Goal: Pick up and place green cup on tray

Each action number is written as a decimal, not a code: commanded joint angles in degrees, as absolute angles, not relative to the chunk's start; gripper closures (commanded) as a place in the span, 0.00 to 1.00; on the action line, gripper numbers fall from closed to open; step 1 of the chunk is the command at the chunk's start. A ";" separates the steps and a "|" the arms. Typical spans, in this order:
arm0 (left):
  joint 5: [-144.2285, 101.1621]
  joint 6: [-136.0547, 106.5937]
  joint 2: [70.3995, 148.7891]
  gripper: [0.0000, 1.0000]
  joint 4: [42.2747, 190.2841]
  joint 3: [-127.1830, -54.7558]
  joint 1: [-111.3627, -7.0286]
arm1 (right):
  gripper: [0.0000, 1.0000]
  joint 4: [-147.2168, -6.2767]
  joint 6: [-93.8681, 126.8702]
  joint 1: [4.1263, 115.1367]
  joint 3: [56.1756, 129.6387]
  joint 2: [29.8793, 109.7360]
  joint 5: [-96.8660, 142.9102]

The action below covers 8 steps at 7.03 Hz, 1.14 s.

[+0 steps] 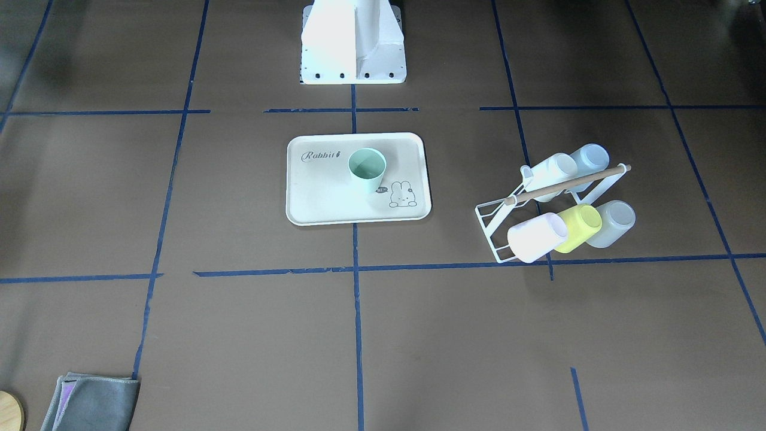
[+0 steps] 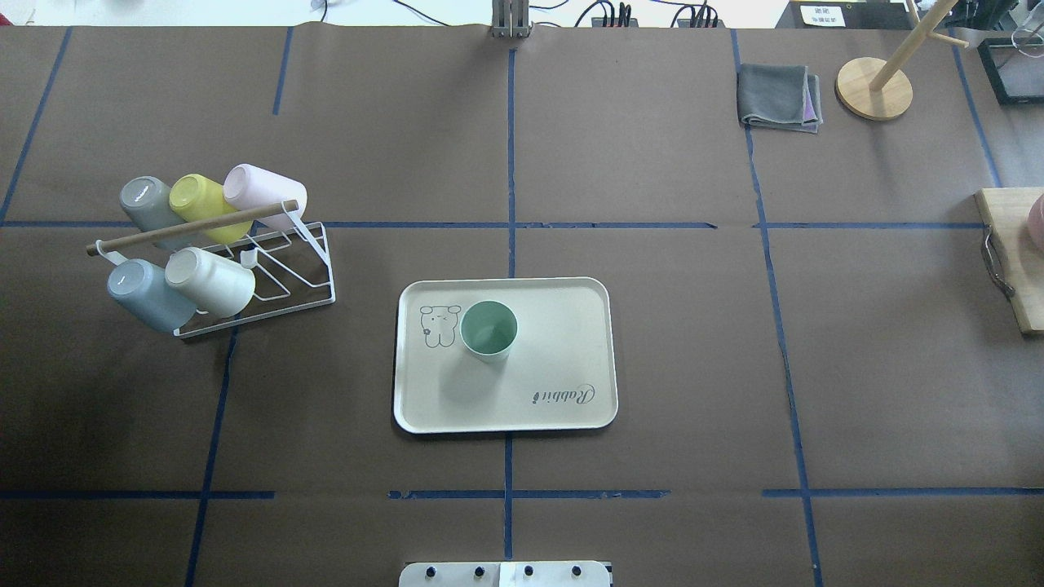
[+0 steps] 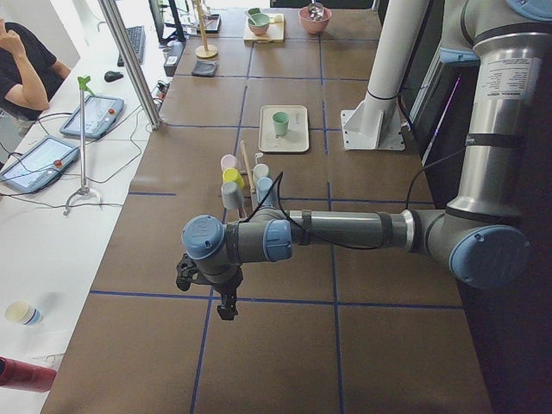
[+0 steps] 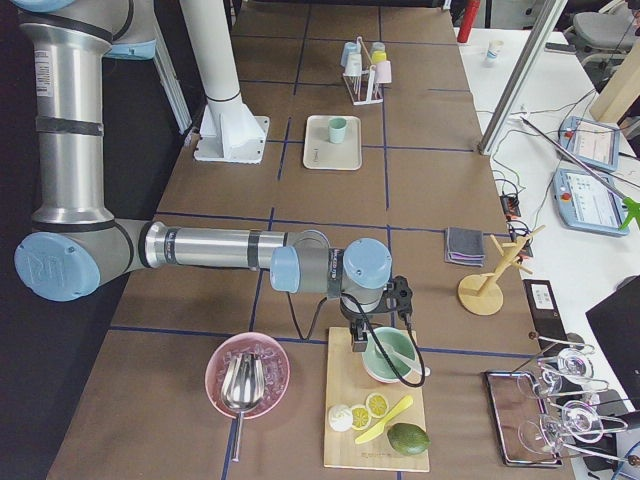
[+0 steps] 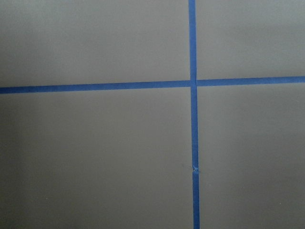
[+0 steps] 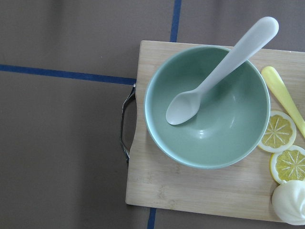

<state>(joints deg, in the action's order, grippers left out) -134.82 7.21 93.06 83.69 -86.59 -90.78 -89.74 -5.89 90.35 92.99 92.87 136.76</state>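
Note:
The green cup (image 2: 488,330) stands upright on the cream rabbit tray (image 2: 555,359) at the table's middle, next to the rabbit drawing. It also shows on the tray (image 1: 323,197) in the front-facing view (image 1: 367,169). Nothing touches it. My left gripper (image 3: 226,306) shows only in the left side view, far from the tray, over bare table with blue tape lines; it is open. My right gripper (image 4: 358,340) shows only in the right side view, over a wooden board at the other end; it is open too.
A white wire rack (image 2: 277,269) holds several cups, among them a yellow-green one (image 2: 198,200). A grey cloth (image 2: 779,96) and a wooden stand (image 2: 873,88) lie far right. Under the right wrist is a board (image 6: 167,191) with a green bowl (image 6: 228,129), spoon and lemon slices.

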 commanded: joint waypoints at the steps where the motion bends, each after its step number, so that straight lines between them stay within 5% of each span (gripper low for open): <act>1: -134.82 7.12 92.46 0.00 84.90 -86.22 -90.70 | 0.00 -89.74 -5.89 90.44 92.81 92.81 136.67; 8: -134.91 7.03 92.55 0.00 84.90 -86.31 -90.62 | 0.00 -89.74 -0.61 90.70 92.81 92.81 133.77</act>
